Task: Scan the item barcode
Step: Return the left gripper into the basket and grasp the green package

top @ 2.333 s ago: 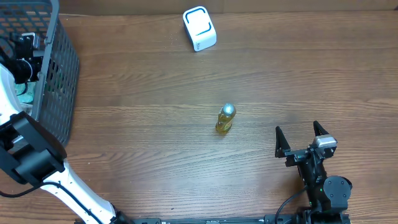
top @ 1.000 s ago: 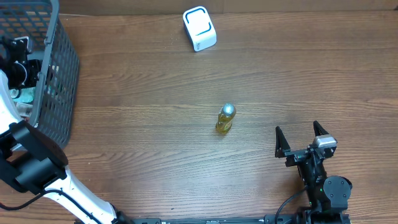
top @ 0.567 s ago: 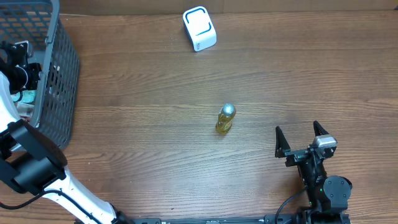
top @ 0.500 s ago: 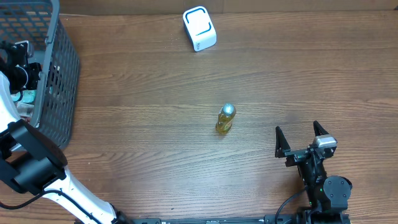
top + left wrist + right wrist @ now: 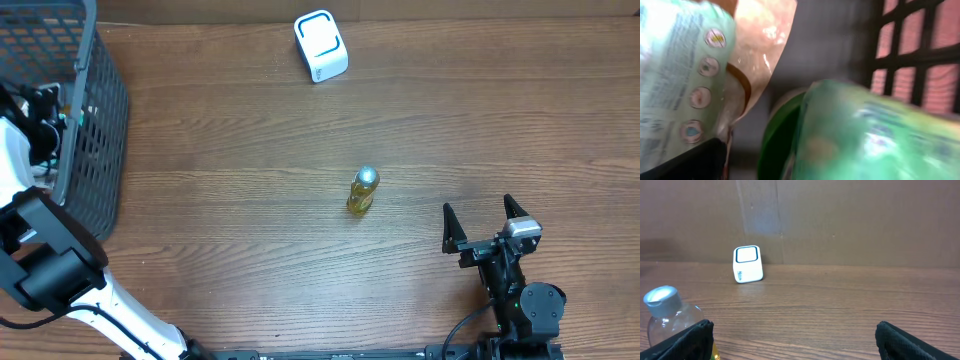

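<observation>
**Item 1. Bottle [image 5: 363,190].** We list a small clear bottle of yellow liquid with a silver cap. It stands upright near the middle of the wooden table [image 5: 250,270], touched by nothing. It is well apart from both arms.

**Item 2. Barcode scanner [image 5: 321,46].** We note a white box with a blue rounded outline on its face. It sits at the far edge of the table, well apart from the bottle and slightly to its left.

**Item 3. Wire basket [image 5: 100,120].** We find a dark mesh basket at the table's far left corner, and the left arm reaches down inside it.

**Item 4. Left gripper [image 5: 48,102].** It is low inside the basket. Its jaws are spread wide, and the wrist view is blurred and too close. That view is filled by a green packet [image 5: 865,135]. To its left are a pale packet printed with round icons [image 5: 675,75] and a clear pinkish bag [image 5: 762,45]. The basket mesh shows at the upper right.

**Item 5. Right gripper [image 5: 479,216].** It rests near the table's front right, to the right of the bottle. Its jaws are spread wide and it holds nothing. In its own camera the bottle sits at the lower left, with the scanner beyond it.
</observation>
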